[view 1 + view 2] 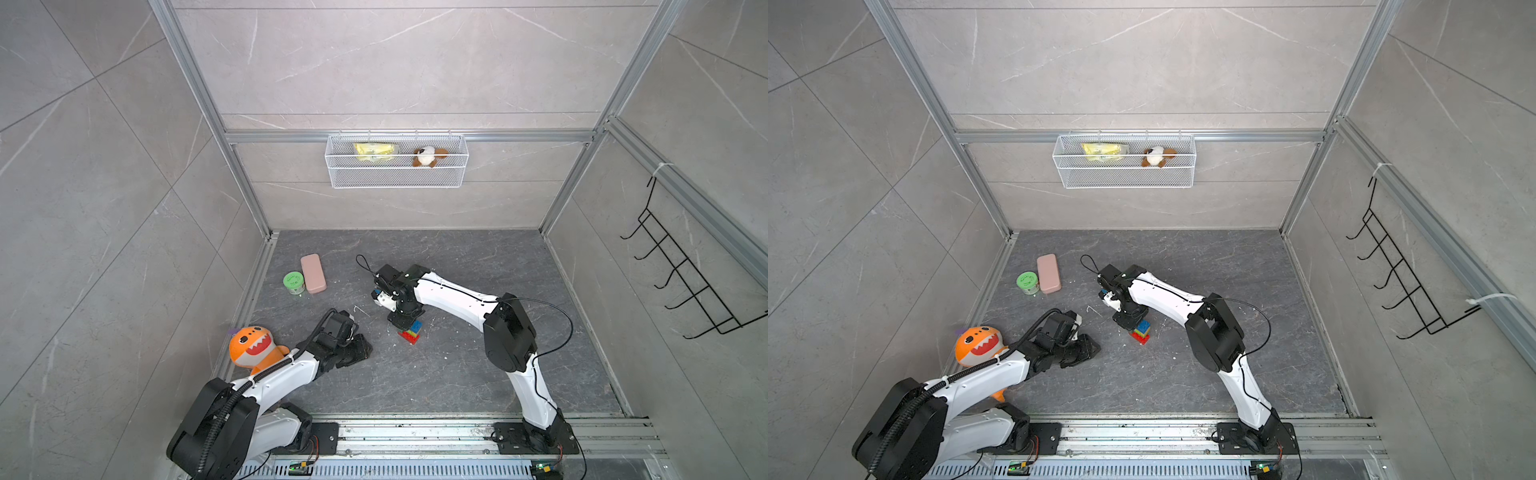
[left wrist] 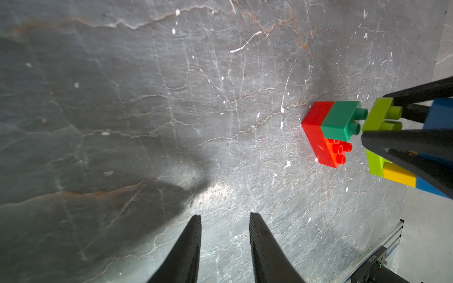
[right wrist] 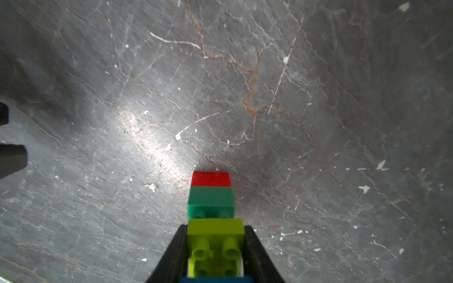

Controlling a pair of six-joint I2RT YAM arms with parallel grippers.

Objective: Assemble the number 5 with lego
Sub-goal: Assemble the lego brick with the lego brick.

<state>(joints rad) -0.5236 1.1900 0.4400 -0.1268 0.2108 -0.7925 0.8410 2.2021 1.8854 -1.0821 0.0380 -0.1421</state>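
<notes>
Right gripper (image 3: 215, 228), clamped on the lime-green brick (image 3: 215, 247), holds it directly above the dark-green brick (image 3: 210, 199), studs just below; left gripper (image 2: 225, 216), empty with jaws parted, stands well apart

Grey marble-look tiles cover the walls (image 1: 395, 62) on three sides, held in a frame of aluminium rails (image 1: 282, 136). The floor (image 1: 478, 374) is a dark grey stone slab with pale veins, rusty cracks and white flecks; a soft bright patch of light (image 3: 147, 137) lies on it in the right wrist view. A white wire basket (image 1: 397, 178) hangs on the back wall, a black hook rack (image 1: 688, 270) on the side wall. A metal track (image 1: 415, 434) runs along the near edge.
</notes>
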